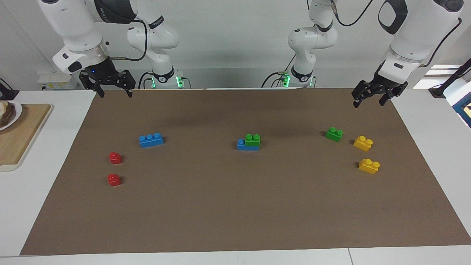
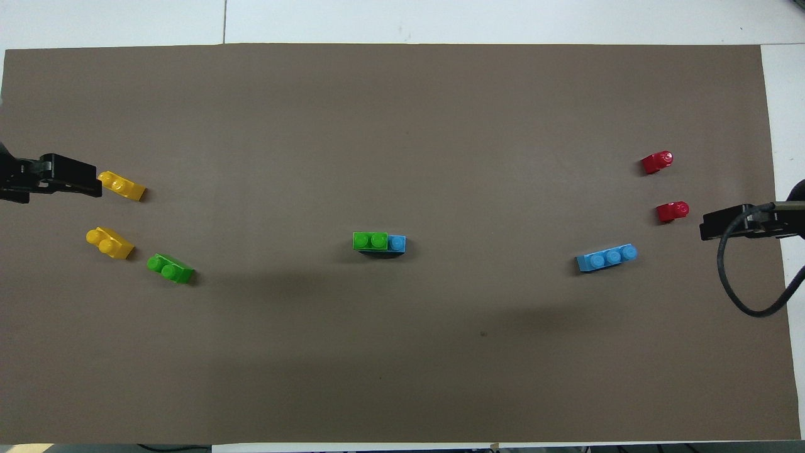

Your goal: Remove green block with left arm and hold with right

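A green block (image 1: 252, 140) (image 2: 370, 241) sits stacked on a blue three-stud brick (image 1: 241, 145) (image 2: 397, 243) at the middle of the brown mat. A second green block (image 1: 334, 134) (image 2: 170, 268) lies alone toward the left arm's end. My left gripper (image 1: 369, 103) (image 2: 93, 182) is open and empty, raised over the mat's edge near the robots at its own end. My right gripper (image 1: 115, 94) (image 2: 705, 228), with the blue light dot and wire loop, is open and empty, raised over the mat's edge at its own end.
Two yellow bricks (image 1: 363, 143) (image 1: 369, 166) lie beside the lone green block. A loose blue brick (image 1: 151, 140) and two red pieces (image 1: 115, 158) (image 1: 114, 180) lie toward the right arm's end. A wooden board (image 1: 18, 140) with a plate lies off the mat there.
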Tool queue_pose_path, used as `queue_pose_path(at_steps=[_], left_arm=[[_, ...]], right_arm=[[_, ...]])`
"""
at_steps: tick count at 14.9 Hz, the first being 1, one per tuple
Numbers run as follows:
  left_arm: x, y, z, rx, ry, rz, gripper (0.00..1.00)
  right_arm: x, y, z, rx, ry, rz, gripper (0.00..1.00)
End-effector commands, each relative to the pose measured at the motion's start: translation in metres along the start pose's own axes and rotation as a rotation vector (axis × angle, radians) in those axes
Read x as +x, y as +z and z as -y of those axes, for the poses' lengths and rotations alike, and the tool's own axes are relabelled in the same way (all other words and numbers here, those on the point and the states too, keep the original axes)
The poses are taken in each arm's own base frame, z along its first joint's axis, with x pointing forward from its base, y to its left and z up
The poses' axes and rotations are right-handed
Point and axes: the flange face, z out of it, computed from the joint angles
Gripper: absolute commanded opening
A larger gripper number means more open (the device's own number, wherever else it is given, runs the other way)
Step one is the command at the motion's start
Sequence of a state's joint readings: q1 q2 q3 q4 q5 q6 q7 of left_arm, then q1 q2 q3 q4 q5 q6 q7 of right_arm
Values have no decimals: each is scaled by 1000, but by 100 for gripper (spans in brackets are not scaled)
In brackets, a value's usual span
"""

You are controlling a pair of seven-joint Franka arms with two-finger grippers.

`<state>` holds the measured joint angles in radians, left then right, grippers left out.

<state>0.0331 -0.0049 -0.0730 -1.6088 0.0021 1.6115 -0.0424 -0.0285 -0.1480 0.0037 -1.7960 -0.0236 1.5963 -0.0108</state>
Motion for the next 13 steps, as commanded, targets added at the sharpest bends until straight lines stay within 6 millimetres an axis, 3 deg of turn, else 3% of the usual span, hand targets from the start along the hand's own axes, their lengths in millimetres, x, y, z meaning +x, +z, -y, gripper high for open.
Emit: queue_pose_path(at_steps=[1, 10, 12, 13], left_arm=[[-8, -3, -1, -10, 3, -1, 100], [-9, -1, -3, -9, 5, 6, 100], [-10, -3, -4, -9, 5, 7, 100], [-11, -3, -4, -9, 5, 5, 100]], right_arm=[[-6, -2, -5, 1, -18, -13, 100], [-6, -5, -4, 0, -30, -18, 100], [-5, -6, -3, 5, 35, -24, 100], [-5, -6, -3, 7, 150, -25, 100]])
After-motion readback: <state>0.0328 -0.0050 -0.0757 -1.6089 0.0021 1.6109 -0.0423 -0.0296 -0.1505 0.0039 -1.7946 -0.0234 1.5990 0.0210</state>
